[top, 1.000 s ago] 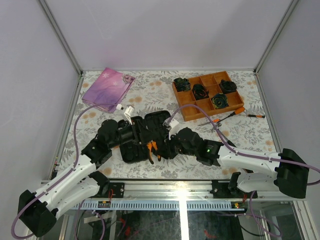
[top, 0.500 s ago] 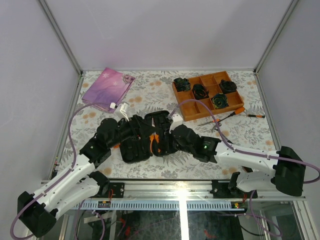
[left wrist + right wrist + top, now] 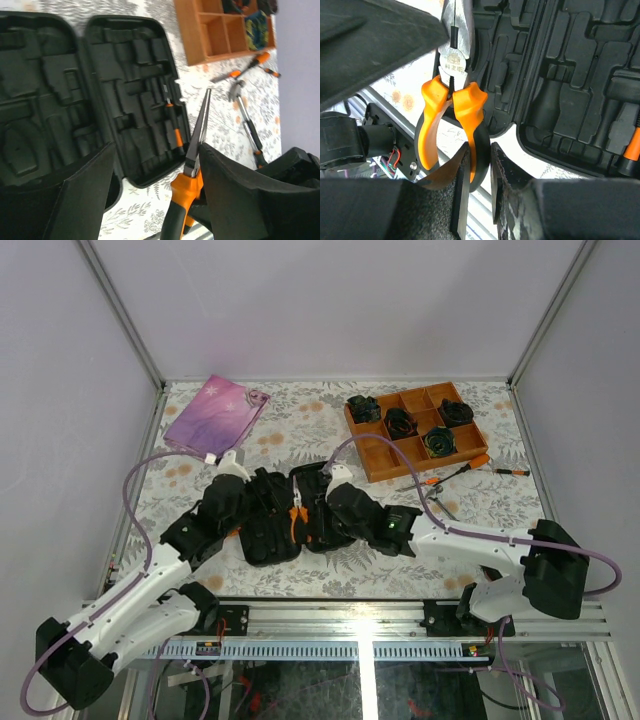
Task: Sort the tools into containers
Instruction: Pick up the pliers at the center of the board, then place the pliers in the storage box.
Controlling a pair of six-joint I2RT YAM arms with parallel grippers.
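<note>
The right arm is reaching farther over the open tool case [image 3: 135, 100] than a second ago, and the left pincer [image 3: 157, 150] is now spreading wide, gripping nothing. Needle-nose pliers [image 3: 452, 95] are standing between its fingers, close beside one finger [image 3: 240, 195]. The right pincer [image 3: 479, 155] is clamping one orange-and-black handle. Beyond the left pincer, a screwdriver [image 3: 173, 127] is lying in a case slot.
</note>
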